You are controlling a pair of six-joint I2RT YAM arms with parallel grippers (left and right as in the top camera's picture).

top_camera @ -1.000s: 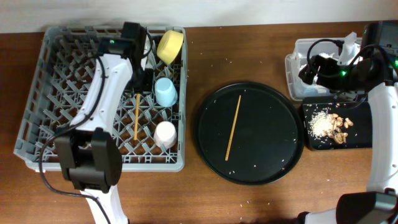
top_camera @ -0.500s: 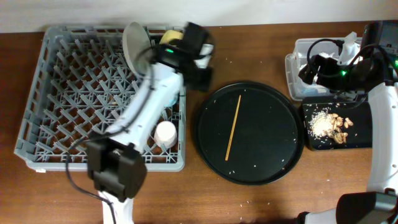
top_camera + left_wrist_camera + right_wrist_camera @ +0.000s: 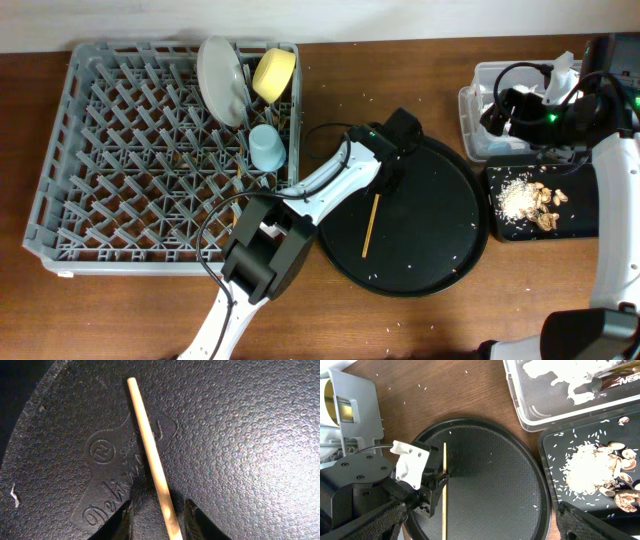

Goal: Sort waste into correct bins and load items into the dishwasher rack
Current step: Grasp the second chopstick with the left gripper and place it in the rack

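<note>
My left gripper (image 3: 381, 188) is low over the large round black tray (image 3: 440, 220), open, its two fingertips (image 3: 160, 520) on either side of a wooden chopstick (image 3: 147, 442) that lies flat on the tray (image 3: 369, 228). The grey rack (image 3: 120, 130) holds the white plate (image 3: 220, 65) upright, the yellow bowl (image 3: 273, 72) and the light blue cup (image 3: 266, 147). The pink-white cup is hidden by my left arm. My right gripper (image 3: 497, 110) is open and empty above the clear tub (image 3: 480, 85).
The clear tub holds white napkins (image 3: 555, 370) and a wrapper (image 3: 615, 382). The shallow black tray (image 3: 590, 225) holds rice (image 3: 517, 200) and tan scraps (image 3: 548, 205). Rice grains are scattered on the wooden table and the round tray.
My left arm left a chopstick in the rack, swung right to the round tray and came down around the other chopstick. The right arm has not moved.
</note>
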